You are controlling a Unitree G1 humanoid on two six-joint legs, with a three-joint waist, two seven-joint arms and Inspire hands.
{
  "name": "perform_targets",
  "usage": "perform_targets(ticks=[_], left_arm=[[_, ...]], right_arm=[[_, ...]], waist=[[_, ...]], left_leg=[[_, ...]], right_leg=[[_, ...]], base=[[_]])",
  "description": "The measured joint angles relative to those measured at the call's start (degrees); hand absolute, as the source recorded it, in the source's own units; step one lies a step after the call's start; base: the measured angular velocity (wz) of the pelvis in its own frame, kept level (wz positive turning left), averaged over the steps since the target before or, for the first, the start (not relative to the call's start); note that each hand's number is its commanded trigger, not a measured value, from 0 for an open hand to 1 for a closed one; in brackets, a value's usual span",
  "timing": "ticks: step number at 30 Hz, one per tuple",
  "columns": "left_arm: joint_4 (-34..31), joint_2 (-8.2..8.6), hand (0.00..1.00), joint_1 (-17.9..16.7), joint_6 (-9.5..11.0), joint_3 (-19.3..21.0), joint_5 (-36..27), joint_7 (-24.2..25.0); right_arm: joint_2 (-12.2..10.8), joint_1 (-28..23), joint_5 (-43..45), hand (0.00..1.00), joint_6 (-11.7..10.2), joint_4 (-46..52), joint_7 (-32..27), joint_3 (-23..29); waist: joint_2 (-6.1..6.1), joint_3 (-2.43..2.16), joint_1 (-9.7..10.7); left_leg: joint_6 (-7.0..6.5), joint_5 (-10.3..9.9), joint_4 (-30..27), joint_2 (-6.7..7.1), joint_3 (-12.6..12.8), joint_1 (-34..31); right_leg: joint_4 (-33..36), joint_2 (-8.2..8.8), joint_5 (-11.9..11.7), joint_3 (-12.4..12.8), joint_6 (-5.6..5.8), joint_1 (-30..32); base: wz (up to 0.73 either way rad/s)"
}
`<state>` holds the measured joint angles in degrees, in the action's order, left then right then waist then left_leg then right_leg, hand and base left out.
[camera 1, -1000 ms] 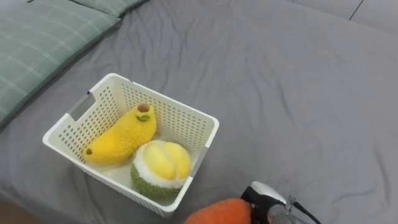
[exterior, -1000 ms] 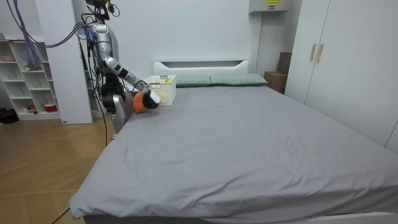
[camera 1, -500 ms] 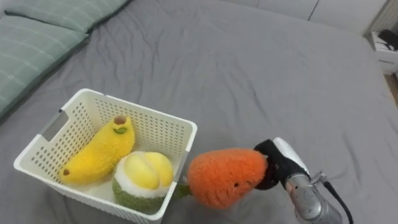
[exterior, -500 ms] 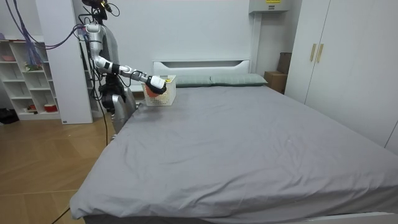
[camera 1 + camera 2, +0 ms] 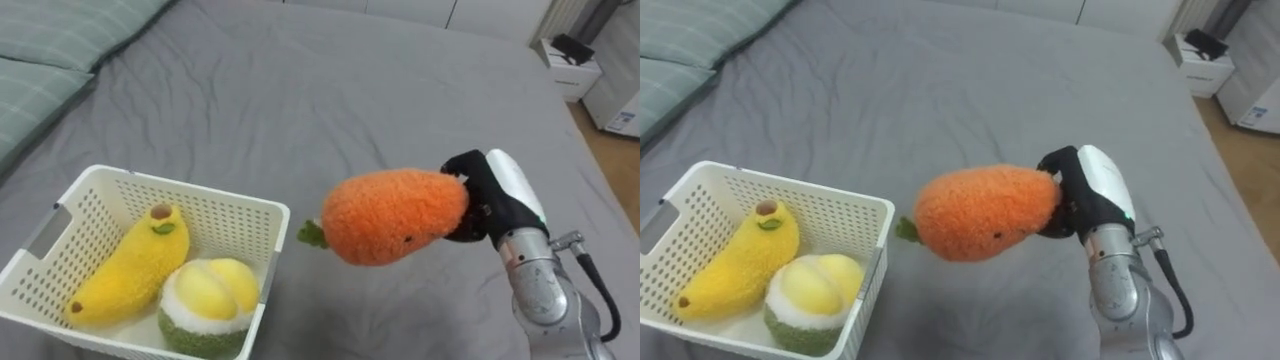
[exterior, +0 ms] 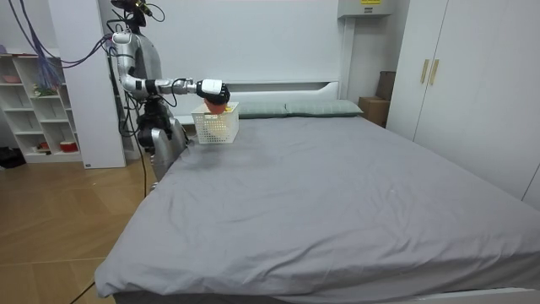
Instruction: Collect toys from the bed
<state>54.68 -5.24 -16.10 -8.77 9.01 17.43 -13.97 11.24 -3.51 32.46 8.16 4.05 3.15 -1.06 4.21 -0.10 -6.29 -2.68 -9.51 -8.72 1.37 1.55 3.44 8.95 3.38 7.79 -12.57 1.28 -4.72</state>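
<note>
My right hand, at centre right of the frame, is closed around the narrow end of a fuzzy orange plush carrot, with the fingers curled into the pile. The toy hangs in the air above the grey bed sheet, its green leaf stub pointing lower left. There a white perforated plastic basket rests on the bed. It holds a yellow plush banana and a round green-and-yellow plush fruit, which touch each other. The carrot is raised near the basket's right rim; I cannot tell whether it overhangs the opening. I judge that gripping one end lets the free end lead into the space left along the far wall. A green checked pillow lies at upper left.
</note>
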Motion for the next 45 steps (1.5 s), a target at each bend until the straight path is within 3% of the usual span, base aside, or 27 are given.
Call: perform_targets(ticks=[7, 15, 23, 29, 34, 40, 41, 42, 43, 45], left_arm=[[1.0, -0.01, 0.00, 0.2, 0.2, 0.0, 0.0, -0.1], [3.4, -0.16, 0.00, 2.1, 0.7, 0.0, 0.0, -0.1], [5.2, -0.11, 0.00, 4.2, 0.8, 0.0, 0.3, -0.1], [4.6, -0.02, 0.00, 5.0, 0.1, -0.8, 0.3, -0.8], [4.6, -0.09, 0.00, 5.3, -0.1, -2.6, 0.3, -1.0], [4.5, -0.62, 0.00, 5.7, -0.1, -3.3, 0.3, -0.1], [4.5, -0.66, 0.00, 5.7, -0.1, -3.4, 0.3, -0.1], [4.5, -0.67, 0.00, 5.7, -0.1, -3.5, 0.3, 0.1], [4.5, -0.67, 0.00, 5.7, -0.1, -3.6, 0.2, 0.1], [4.3, -0.62, 0.00, 5.8, -0.2, -3.6, 0.2, 0.1]], right_arm=[[0.2, 1.6, -1.5, 1.00, 0.7, 6.5, 0.2, 0.2], [0.2, 7.5, -0.1, 1.00, 0.7, 6.9, 0.2, -1.1], [-0.6, 9.9, -0.6, 1.00, 0.8, 8.7, 2.9, -5.0], [-2.3, 12.1, 0.9, 1.00, 2.6, 8.6, 3.7, -10.0], [-2.5, 12.2, 0.6, 1.00, 4.1, 8.6, 7.0, -15.5], [-2.6, 13.9, 0.8, 1.00, 5.0, 8.5, 10.8, -17.9], [-2.7, 14.2, 0.8, 0.63, 5.1, 8.4, 10.9, -18.2], [-2.7, 14.7, 0.9, 0.41, 5.3, 8.2, 11.3, -18.6], [-2.8, 14.8, 0.8, 0.00, 5.4, 8.1, 11.5, -18.8], [-2.9, 14.8, 0.8, 0.00, 5.7, 7.5, 11.7, -19.3]], waist=[[-0.38, 0.29, -0.4], [0.43, 0.45, -2.1], [0.46, 0.48, -5.1], [0.80, 0.35, -7.1], [1.60, 0.45, -8.5], [2.04, 0.76, -10.0], [2.08, 0.77, -10.0], [2.13, 0.80, -10.1], [2.20, 0.82, -10.6], [2.28, 0.84, -11.3]], left_leg=[[-0.01, 0.0, 0.0, -0.08, 0.6, -0.1], [-0.02, 0.0, 0.1, -0.09, 0.7, -0.3], [-0.03, 0.0, 0.0, -0.05, -0.2, -1.4], [-0.01, 0.0, 0.1, -0.07, -0.4, -2.0], [-0.03, 0.0, 0.0, 0.13, -1.7, -1.9], [-0.03, 0.0, -0.5, 0.29, -2.3, -2.4], [-0.03, 0.0, -0.6, 0.30, -2.3, -2.5], [-0.03, 0.0, -0.7, 0.33, -2.4, -2.7], [-0.03, 0.0, -0.8, 0.35, -2.6, -2.8], [-0.03, 0.0, -0.8, 0.34, -2.6, -2.8]], right_leg=[[0.9, 0.06, 0.0, 0.6, -0.01, 0.9], [0.7, 0.01, 0.0, 0.7, -0.01, 1.0], [0.7, 0.13, 0.0, -0.7, -0.03, 1.8], [0.7, 0.09, 0.0, -0.9, -0.02, 2.4], [0.6, 0.21, 0.0, -1.9, 0.00, 1.8], [0.6, 0.33, 0.0, -2.1, 0.04, 1.6], [0.6, 0.34, 0.0, -2.1, 0.04, 1.6], [0.6, 0.35, 0.0, -2.1, 0.04, 1.6], [0.6, 0.37, 0.0, -2.2, 0.04, 1.6], [0.6, 0.39, 0.0, -2.4, 0.04, 1.6]], base=[[-0.05], [-0.01], [0.06], [0.01], [0.11], [0.06], [0.06], [0.05], [0.05], [0.02]])
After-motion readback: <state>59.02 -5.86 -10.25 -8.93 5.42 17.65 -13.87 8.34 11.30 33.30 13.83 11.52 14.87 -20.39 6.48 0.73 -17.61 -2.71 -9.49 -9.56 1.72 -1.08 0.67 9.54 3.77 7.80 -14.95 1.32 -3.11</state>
